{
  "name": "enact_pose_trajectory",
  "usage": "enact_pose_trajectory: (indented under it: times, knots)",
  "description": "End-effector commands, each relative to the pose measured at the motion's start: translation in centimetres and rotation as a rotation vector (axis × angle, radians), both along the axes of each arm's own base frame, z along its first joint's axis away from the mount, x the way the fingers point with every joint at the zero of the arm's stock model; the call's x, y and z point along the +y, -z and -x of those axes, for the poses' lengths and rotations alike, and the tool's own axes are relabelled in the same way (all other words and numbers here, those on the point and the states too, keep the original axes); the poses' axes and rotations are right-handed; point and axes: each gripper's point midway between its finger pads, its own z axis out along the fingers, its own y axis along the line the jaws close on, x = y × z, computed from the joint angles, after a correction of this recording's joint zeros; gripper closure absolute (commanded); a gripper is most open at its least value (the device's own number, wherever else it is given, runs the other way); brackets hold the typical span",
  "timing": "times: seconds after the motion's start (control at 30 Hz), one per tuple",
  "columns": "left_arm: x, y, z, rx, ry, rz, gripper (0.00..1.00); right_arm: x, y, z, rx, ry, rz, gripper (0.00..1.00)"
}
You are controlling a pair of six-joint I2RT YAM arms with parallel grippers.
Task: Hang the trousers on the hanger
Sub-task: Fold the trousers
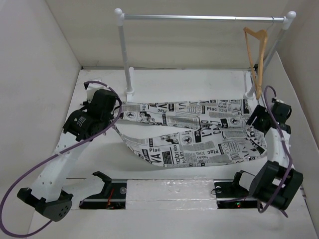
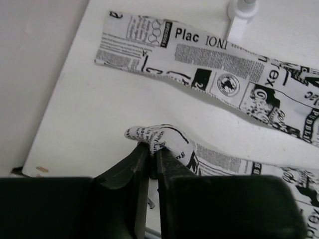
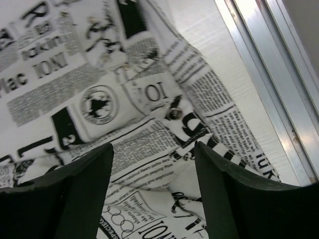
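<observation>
The trousers [image 1: 199, 130], white with black newsprint, lie spread across the table, both legs running left from the waist at the right. My left gripper [image 1: 115, 115] is shut on the cuff end of the near leg [image 2: 159, 137]; the other leg [image 2: 209, 64] lies flat beyond it. My right gripper [image 1: 255, 118] is open just above the waist, a metal snap button [image 3: 173, 113] between its fingers [image 3: 84, 174]. The tan wooden hanger [image 1: 256, 55] hangs by its hook from the rail at the far right.
A silver rail [image 1: 199, 18] on white posts [image 1: 124, 55] stands across the back. White walls close in on the left, right and back. A metal strip [image 3: 271, 84] runs along the table's near edge by the arm bases.
</observation>
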Motion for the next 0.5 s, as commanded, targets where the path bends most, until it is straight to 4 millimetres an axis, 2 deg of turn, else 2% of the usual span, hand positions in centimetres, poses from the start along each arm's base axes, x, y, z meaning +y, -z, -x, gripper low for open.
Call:
enact_pose_trajectory:
  times: [0.0, 0.03, 0.07, 0.1, 0.13, 0.17, 0.2, 0.27, 0.3, 0.33, 0.37, 0.4, 0.47]
  knots:
    - [0.1, -1.1, 2.3, 0.017, -0.041, 0.116, 0.92, 3.5, -5.4, -0.5, -0.137, -0.163, 0.075, 0.3]
    - [0.3, -1.1, 2.7, 0.016, -0.048, 0.125, 0.89, 4.7, -5.8, -0.4, -0.144, -0.189, 0.085, 0.3]
    - [0.7, -2.0, 3.5, -0.029, -0.052, 0.163, 0.87, 7.3, -5.5, -0.3, -0.142, -0.264, 0.07, 0.32]
    - [1.3, -2.5, 4.0, -0.07, -0.077, 0.179, 0.87, 8.6, -6.3, 0.0, -0.184, -0.305, 0.071, 0.33]
    - [1.7, -3.1, 4.4, -0.116, -0.111, 0.227, 0.9, 10.2, -6.4, 0.2, -0.208, -0.355, 0.049, 0.33]
    - [2.8, -4.4, 5.8, -0.198, -0.14, 0.286, 0.97, 12.4, -6.0, 0.6, -0.207, -0.422, 0.029, 0.34]
    - [3.6, -5.1, 6.5, -0.251, -0.174, 0.317, 0.97, 13.4, -6.1, 0.9, -0.213, -0.455, 0.022, 0.33]
    - [5.1, -6.6, 8.4, -0.378, -0.237, 0.431, 0.89, 15.6, -6.2, 1.3, -0.23, -0.543, 0.002, 0.34]
    - [5.9, -7.1, 9.1, -0.423, -0.265, 0.453, 0.85, 17.6, -5.7, 1.7, -0.225, -0.618, -0.013, 0.33]
    - [6.4, -7.6, 9.5, -0.457, -0.281, 0.475, 0.84, 18.5, -5.3, 1.8, -0.208, -0.654, -0.012, 0.33]
    - [7.7, -8.9, 10.6, -0.538, -0.326, 0.513, 0.81, 20.1, -4.9, 2.0, -0.19, -0.719, -0.001, 0.33]
    - [7.7, -8.9, 10.6, -0.539, -0.327, 0.513, 0.81, 21.1, -4.8, 2.3, -0.19, -0.756, -0.004, 0.33]
    - [8.6, -10.2, 10.8, -0.577, -0.353, 0.497, 0.68, 22.2, -4.0, 2.1, -0.157, -0.793, 0.022, 0.33]
